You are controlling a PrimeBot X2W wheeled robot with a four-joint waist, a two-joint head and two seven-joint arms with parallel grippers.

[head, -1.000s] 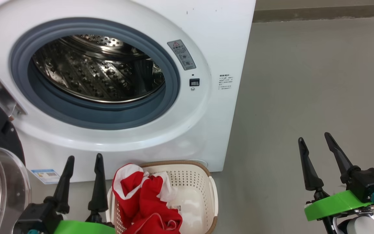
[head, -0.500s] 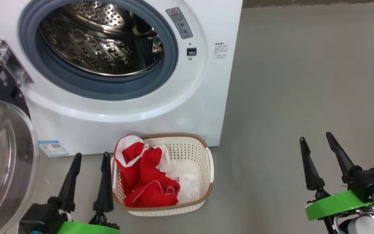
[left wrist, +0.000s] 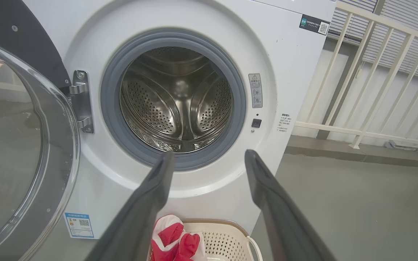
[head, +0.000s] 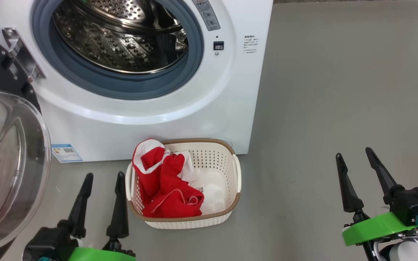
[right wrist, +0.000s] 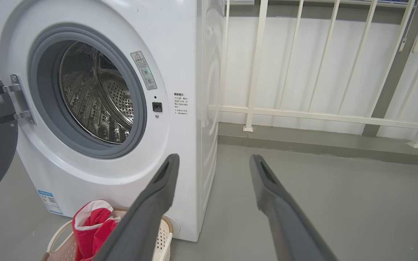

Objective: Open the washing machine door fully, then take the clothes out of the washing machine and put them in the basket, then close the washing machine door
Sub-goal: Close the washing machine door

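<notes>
The white washing machine (head: 180,112) stands open, and no clothes show in the part of its steel drum (head: 122,32) that I see. Its door (head: 9,170) is swung out to the left, glass bowl facing me. Red clothes (head: 165,185) lie in the cream basket (head: 227,206) on the floor in front of the machine. My left gripper (head: 103,175) is open just left of the basket, nothing between its fingers. My right gripper (head: 354,154) is open over bare floor far to the right. In the left wrist view the drum (left wrist: 180,101) and door (left wrist: 24,145) show beyond the open left gripper (left wrist: 209,159).
Grey floor (head: 339,90) spreads to the machine's right. A white railing (right wrist: 321,116) and wall stand behind the machine. The door hinge (head: 22,54) juts at the machine's left edge. A blue sticker (head: 65,152) marks the lower left corner.
I have rolled back from the machine, so the machine slid up the picture and the whole basket came into view. Both grippers stay open and hold the same places in the picture.
</notes>
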